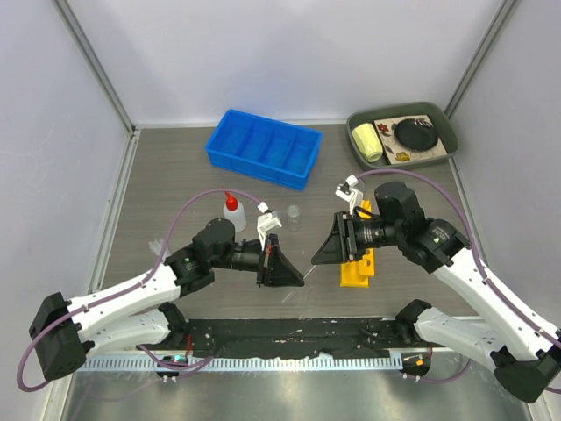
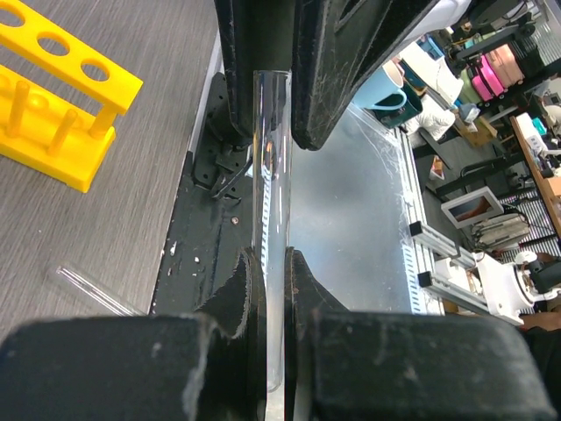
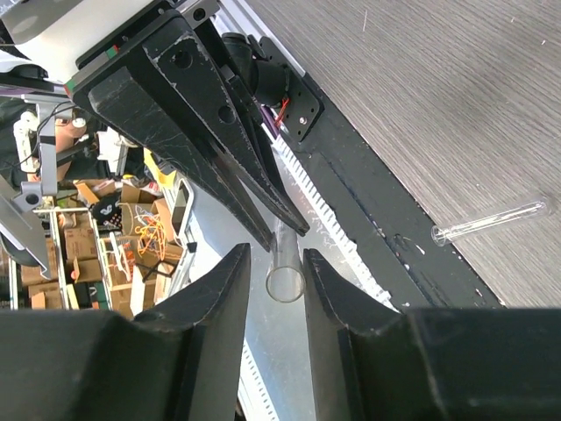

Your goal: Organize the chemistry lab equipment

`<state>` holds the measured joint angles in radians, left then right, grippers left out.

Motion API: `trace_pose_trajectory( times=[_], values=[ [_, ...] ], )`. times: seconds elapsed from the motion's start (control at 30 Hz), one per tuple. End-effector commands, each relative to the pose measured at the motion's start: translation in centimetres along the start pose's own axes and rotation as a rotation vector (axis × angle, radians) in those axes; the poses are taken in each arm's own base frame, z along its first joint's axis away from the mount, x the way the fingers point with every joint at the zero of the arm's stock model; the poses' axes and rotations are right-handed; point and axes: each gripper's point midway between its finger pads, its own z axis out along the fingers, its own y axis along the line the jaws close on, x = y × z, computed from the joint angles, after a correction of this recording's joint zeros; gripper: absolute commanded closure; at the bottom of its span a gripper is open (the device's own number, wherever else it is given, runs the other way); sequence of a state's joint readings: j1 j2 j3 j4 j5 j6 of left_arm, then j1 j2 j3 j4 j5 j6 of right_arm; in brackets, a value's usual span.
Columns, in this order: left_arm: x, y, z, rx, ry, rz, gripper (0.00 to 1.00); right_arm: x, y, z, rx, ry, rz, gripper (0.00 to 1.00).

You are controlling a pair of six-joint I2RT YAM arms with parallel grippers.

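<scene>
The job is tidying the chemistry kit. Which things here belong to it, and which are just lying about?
Belong: squeeze bottle, small beaker, yellow rack, held test tube, loose test tube.
Lying about: green tray, yellow roll, black disc.

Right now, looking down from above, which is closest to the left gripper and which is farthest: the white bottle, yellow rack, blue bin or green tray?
From the left gripper:
1. The yellow rack, just to its right.
2. The white bottle, back and to the left.
3. The blue bin, farther back.
4. The green tray, far back right corner.
</scene>
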<state>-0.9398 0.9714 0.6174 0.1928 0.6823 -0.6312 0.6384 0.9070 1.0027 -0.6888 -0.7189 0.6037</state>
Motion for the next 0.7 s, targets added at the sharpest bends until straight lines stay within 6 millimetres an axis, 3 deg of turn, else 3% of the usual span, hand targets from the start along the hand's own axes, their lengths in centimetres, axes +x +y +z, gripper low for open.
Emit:
trace_pose_trajectory(
  times=[0.0,0.27,0.37,0.47,0.5,0.6,0.67],
  values=[
    [-1.1,-0.8,0.0,0.039,-0.033,0.022,1.0,-0.9,2.3,-1.0,-0.054,-0.054,-0.049,0.65],
    [-1.4,-0.1,-0.1,0.006,-0.047,0.01,0.97,-0.9,2.4,-1.2,-0.045,-0.061,-0.052,0.83],
    [-1.7,0.0,-0.1,-0.008,-0.051,0.003,0.81,-1.2,2.2,-1.3,-0.021,-0.074,-0.056,0.86],
    [-2.0,-0.1,-0.3,-0.024,-0.053,0.006,0.58,-1.7,1.7,-1.3,0.018,-0.085,-0.059,0.88],
    [-2.3,-0.2,-0.4,-0.028,-0.056,0.013,0.42,-1.8,1.6,-1.4,0.029,-0.086,-0.058,0.89],
    [-2.4,-0.2,-1.0,-0.069,-0.055,0.025,0.07,-2.6,1.4,-1.4,0.059,-0.107,-0.069,0.89],
    [-2.3,-0.2,-1.6,-0.1,-0.051,0.021,0.0,-3.3,1.4,-1.7,0.087,-0.126,-0.089,0.89]
  ],
)
